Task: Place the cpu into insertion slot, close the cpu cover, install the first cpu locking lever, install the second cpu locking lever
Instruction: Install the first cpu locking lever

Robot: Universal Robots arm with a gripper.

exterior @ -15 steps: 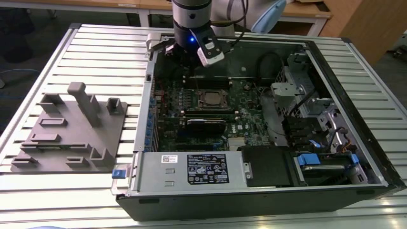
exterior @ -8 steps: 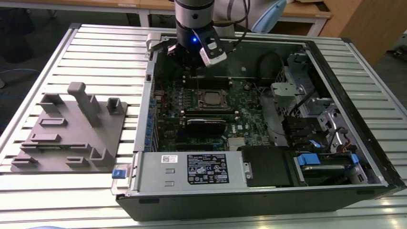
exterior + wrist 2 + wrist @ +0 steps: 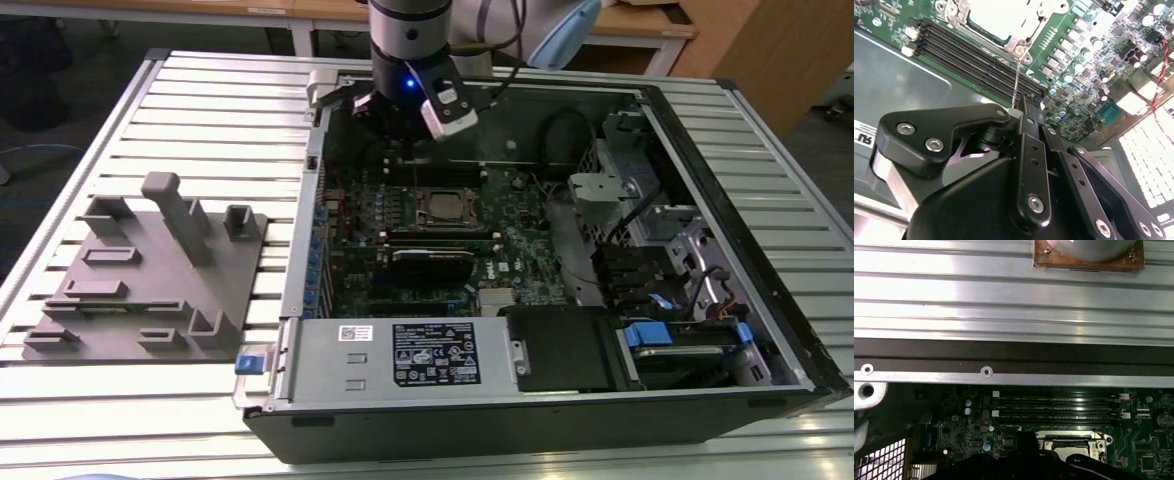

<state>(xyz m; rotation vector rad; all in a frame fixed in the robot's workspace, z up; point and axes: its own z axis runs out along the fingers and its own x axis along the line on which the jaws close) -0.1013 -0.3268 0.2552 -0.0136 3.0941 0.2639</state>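
Currently: end effector (image 3: 1021,107) pinched shut on the tip of a thin lever (image 3: 1015,80); cpu (image 3: 996,17) seated.

Cpu sits in the socket (image 3: 418,208) mid circuit board (image 3: 1079,30), w/ cover (image 3: 988,36) lying flat round it, silver top showing thru the window. Lever stands up off the socket corner nearest the memory slots (image 3: 974,57), free end betw. the closed fingertips, not yet down. In the exterior view the arm (image 3: 407,30) reaches in over the far wall of the case (image 3: 534,432), end effector just beyond the socket. Case lies open on the slatted counter (image 3: 200,110), toward the exterior view's right edge. A grey fixture block (image 3: 147,270) sits apart near the opposite edge.
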